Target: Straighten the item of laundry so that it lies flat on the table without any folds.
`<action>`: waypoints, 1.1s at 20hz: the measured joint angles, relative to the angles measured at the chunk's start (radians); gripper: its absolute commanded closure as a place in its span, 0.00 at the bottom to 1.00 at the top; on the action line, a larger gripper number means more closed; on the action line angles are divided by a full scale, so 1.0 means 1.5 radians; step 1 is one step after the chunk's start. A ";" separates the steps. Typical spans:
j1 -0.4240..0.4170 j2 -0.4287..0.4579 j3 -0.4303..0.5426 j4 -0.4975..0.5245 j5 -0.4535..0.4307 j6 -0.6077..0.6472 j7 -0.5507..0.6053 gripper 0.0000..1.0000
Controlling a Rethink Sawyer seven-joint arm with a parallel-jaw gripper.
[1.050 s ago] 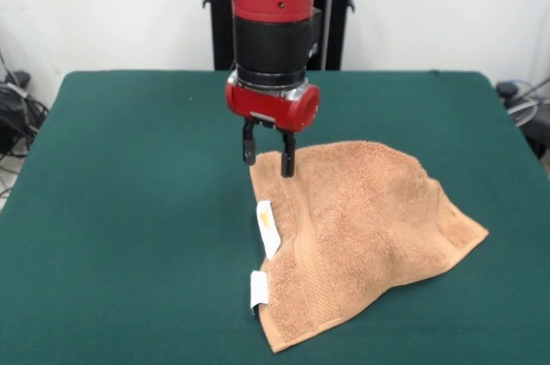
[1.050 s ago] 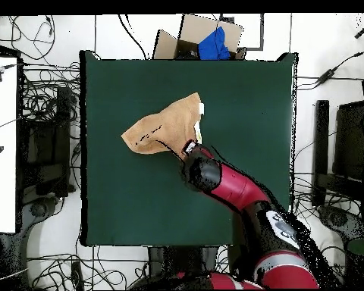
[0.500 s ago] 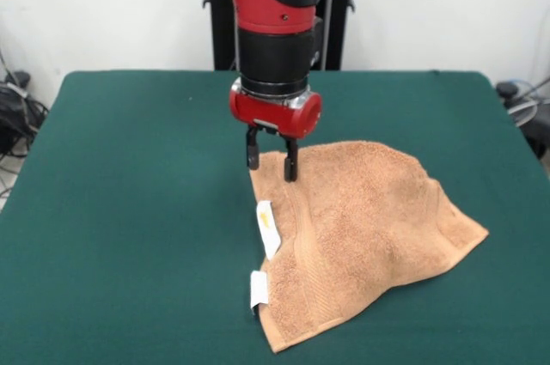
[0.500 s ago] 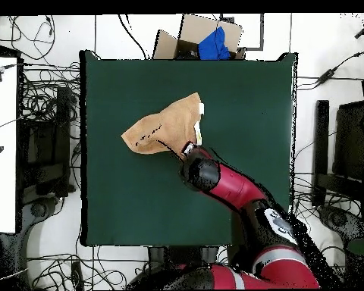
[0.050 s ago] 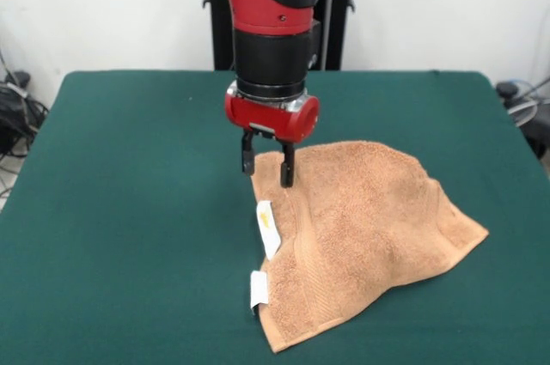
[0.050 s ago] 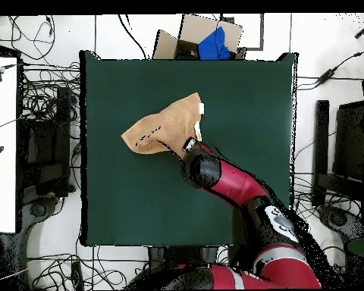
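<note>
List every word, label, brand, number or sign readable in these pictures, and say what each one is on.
No text can be read anywhere.
Upper small white tag on the edge of the orange-tan terry cloth towel: a yellow mark, too small to read.
Lower small white tag on the same edge: looks blank.
Red and black robot arm and dark green felt-like table: no lettering shows.

We see an orange-tan towel [image 5: 361, 228] with a woven border band and two small white tags [image 5: 268, 228], one marked yellow, on its edge. Around the towel the bench [image 5: 129, 210] is dark green. Above the towel, the arm [image 5: 275, 4] is red and black, its pincer [image 5: 265, 164] black.
</note>
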 measured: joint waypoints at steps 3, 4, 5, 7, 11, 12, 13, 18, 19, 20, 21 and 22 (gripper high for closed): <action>0.004 0.000 0.000 -0.005 -0.007 0.000 0.000 0.00; 0.005 0.000 0.000 -0.006 -0.009 0.000 0.000 0.00; 0.007 0.000 0.000 -0.008 -0.013 0.000 0.000 0.00; 0.013 0.000 0.000 -0.012 -0.019 0.000 0.000 0.00; 0.018 0.000 0.000 -0.015 -0.025 0.004 0.000 0.00; 0.018 0.001 0.000 -0.017 -0.027 0.006 0.000 0.00; 0.019 0.001 0.000 -0.019 -0.030 0.008 0.000 0.00; 0.019 0.002 0.000 -0.029 -0.040 0.014 0.000 0.00; 0.019 0.002 0.000 -0.031 -0.043 0.016 0.000 0.00; 0.019 0.003 0.000 -0.034 -0.045 0.017 0.000 0.00; 0.019 0.003 0.000 -0.035 -0.047 0.017 0.000 0.00; 0.019 0.004 0.000 -0.038 -0.051 0.017 0.000 0.00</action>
